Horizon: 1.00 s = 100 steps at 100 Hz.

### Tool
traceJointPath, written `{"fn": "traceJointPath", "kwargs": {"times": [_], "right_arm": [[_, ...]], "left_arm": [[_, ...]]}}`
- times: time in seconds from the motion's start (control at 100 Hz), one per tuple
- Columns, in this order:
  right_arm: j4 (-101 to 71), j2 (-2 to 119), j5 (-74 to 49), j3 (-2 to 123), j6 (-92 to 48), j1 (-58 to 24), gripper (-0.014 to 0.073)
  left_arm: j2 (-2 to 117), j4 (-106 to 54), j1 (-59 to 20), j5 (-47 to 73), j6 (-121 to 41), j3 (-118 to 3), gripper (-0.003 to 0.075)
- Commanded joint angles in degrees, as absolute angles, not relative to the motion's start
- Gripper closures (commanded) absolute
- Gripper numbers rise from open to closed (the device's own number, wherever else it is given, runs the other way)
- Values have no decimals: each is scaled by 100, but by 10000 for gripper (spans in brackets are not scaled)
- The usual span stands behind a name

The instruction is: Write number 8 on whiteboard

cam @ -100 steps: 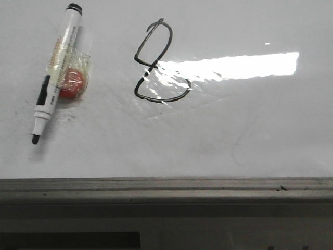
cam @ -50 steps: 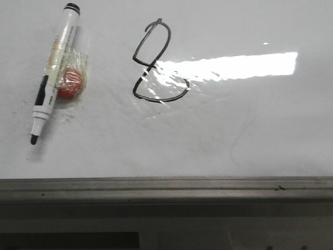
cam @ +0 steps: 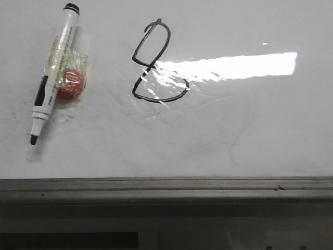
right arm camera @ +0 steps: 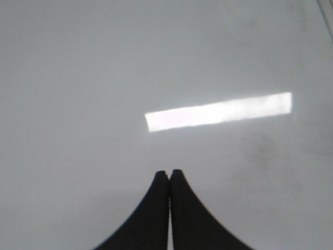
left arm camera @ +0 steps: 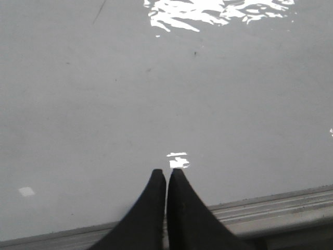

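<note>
Front view: the whiteboard [cam: 218,135] fills most of the picture, glossy white, with a bright strip of glare across its middle and faint grey smudges and scratches lower down. A grey metal rail [cam: 166,188] runs along its near edge. The number 8 [cam: 156,62] is drawn in thin black line toward the far edge, left of centre; its upper loop is angular, its lower loop rounder, and the glare strip begins just at its right side. Near the far left corner lies a marker [cam: 53,72], white-bodied with a black cap end toward the far edge and its dark tip pointing toward the near edge, uncapped. A small red ball [cam: 69,85] wrapped in clear plastic sits touching the marker's right side. Neither arm shows in this view.

Left wrist view: the left claw [left arm camera: 166,174] has its two black fingers pressed together, nothing between them. It hangs over bare whiteboard close to the grey rail.

Right wrist view: the right claw [right arm camera: 169,173] is likewise pressed together and pinches nothing. Below it is plain board with a bar of glare and a faint grey smudge.
</note>
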<state>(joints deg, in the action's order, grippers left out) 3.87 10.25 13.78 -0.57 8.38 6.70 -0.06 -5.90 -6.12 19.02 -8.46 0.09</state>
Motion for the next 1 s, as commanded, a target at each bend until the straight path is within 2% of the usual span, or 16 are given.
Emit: {"fn": "traceJointPath", "kwargs": {"times": [0.0, 0.2, 0.41, 0.99], "right_arm": [[533, 777, 1198, -135, 885, 880, 657], [877, -218, -526, -135, 885, 897, 657], [875, -185, -1729, -135, 885, 897, 657], [875, -185, -1719, -135, 885, 897, 657]], "left_arm": [[-187, -674, -609, 1624, -795, 188, 741], [-187, -674, -609, 1624, -795, 188, 741], [-177, -674, -609, 1624, -795, 188, 741], [-177, -674, -609, 1624, -795, 188, 741]]}}
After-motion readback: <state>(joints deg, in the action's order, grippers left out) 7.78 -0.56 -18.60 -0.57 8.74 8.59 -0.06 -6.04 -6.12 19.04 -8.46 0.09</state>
